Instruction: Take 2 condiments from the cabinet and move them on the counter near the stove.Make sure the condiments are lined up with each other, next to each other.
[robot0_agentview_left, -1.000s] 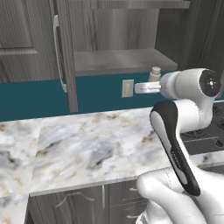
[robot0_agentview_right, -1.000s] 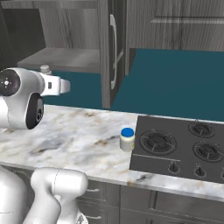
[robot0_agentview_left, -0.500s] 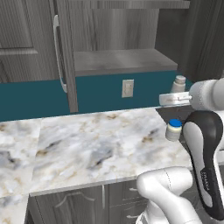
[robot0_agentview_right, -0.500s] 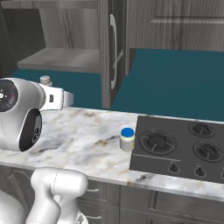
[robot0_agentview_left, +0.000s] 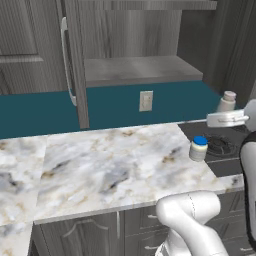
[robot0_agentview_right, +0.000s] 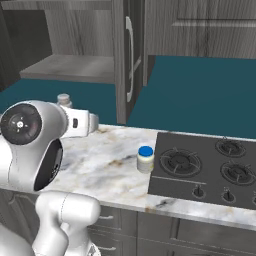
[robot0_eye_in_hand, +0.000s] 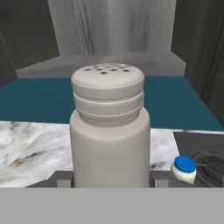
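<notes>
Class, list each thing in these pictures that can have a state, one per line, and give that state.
cabinet: door open, shelf bare
shaker bottle: upright, held in the gripper above the counter
jar: lid on, upright on the counter beside the stove
stove: no pots on the burners
drawers: closed

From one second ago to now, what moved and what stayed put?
The gripper, holding the shaker bottle throughout, carried it away from the open cabinet and sideways toward the stove, so it now hangs above the counter close to the blue-lidded jar. The jar stayed at the stove's edge; cabinet door and base are unchanged.
</notes>
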